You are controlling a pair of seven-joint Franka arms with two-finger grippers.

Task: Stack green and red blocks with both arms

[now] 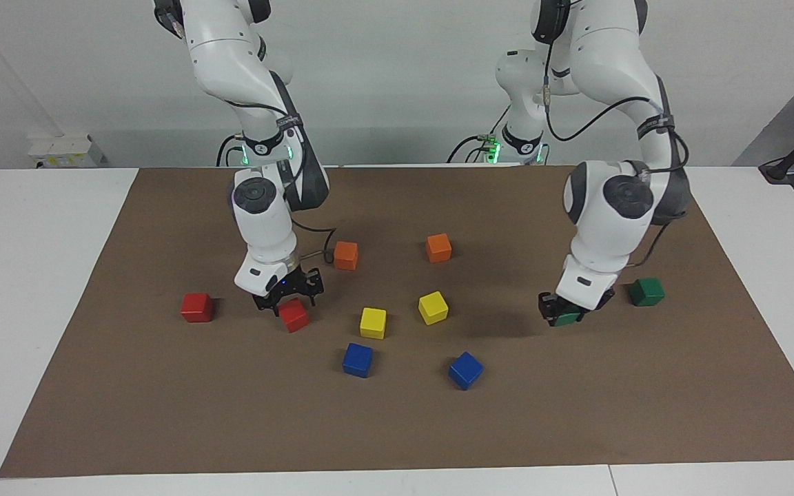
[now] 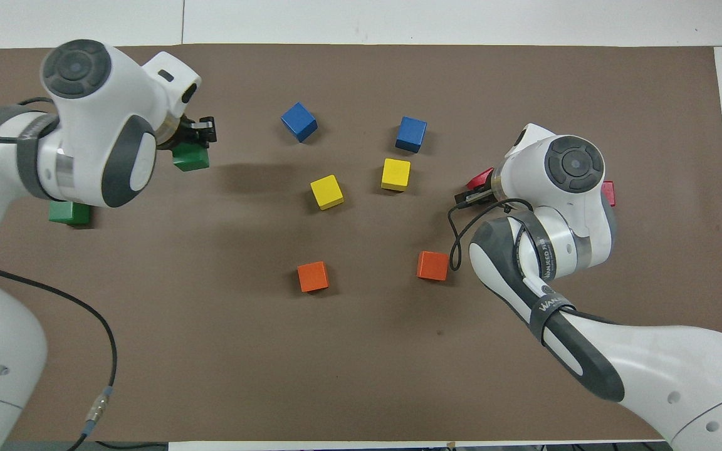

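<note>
Left gripper (image 1: 565, 315): you see it clenched on a green block (image 1: 566, 319), at the lower right of the facing view; a shadow on the brown mat (image 1: 397, 427) under it suggests the block is lifted.
Right gripper (image 1: 289, 297): down at a red block (image 1: 293, 315), left of centre in the facing view; you cannot tell whether its fingers grip yet.
Hidden: in the overhead view the right wrist covers most of that red block, and only a sliver of the second red block (image 2: 608, 193) shows. The left forearm cuts off part of the second green block (image 2: 69, 213).
Room: the stretch below the blue blocks in the facing view is bare mat. The second green block sits just beside the left gripper, toward the frame's right edge.
Pose: both wrists point steeply down, elbows high.
</note>
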